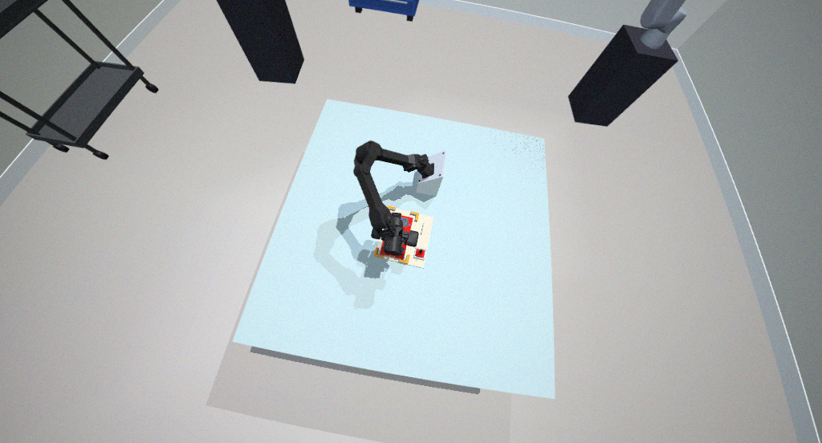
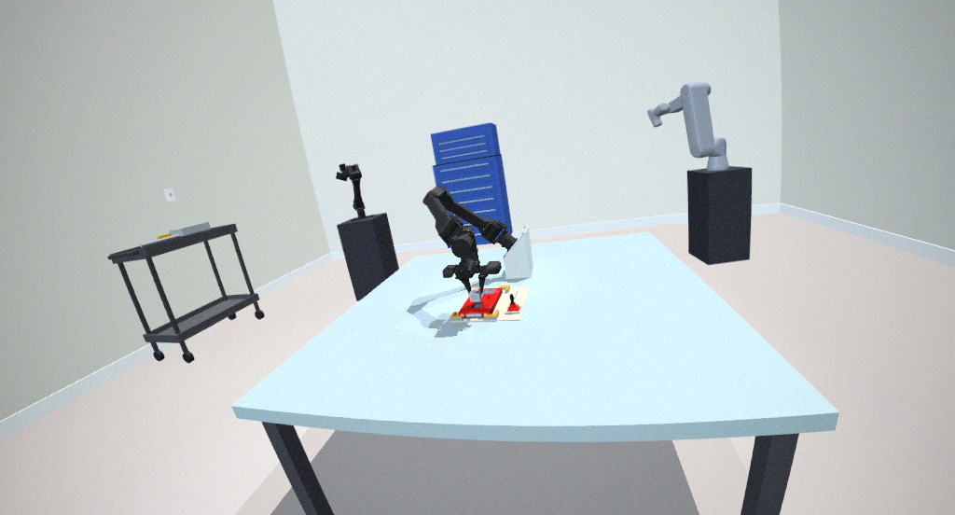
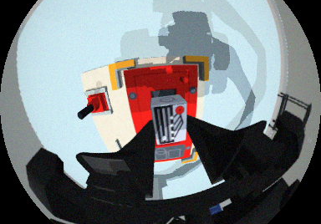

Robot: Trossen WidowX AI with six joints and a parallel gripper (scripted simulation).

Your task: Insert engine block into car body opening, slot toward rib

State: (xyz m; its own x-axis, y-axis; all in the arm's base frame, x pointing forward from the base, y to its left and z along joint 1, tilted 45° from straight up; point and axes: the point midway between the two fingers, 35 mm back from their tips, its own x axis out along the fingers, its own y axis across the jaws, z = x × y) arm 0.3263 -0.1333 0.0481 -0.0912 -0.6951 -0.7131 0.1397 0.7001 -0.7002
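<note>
Holding the grey engine block [image 3: 170,122] tight between half-shut gripper [image 3: 172,150] fingers, right over the red car body [image 3: 162,89] and its opening, ready for pushing straight down, then letting go.

From above, my arm [image 1: 373,181] bends out from its grey mount [image 1: 431,167] and reaches down over the red car body [image 1: 411,221], which sits on a cream board [image 1: 424,233] with orange corner brackets [image 1: 404,260]. My pincer [image 1: 395,241] hides the opening. All rests on the pale blue surface [image 1: 459,314].
</note>
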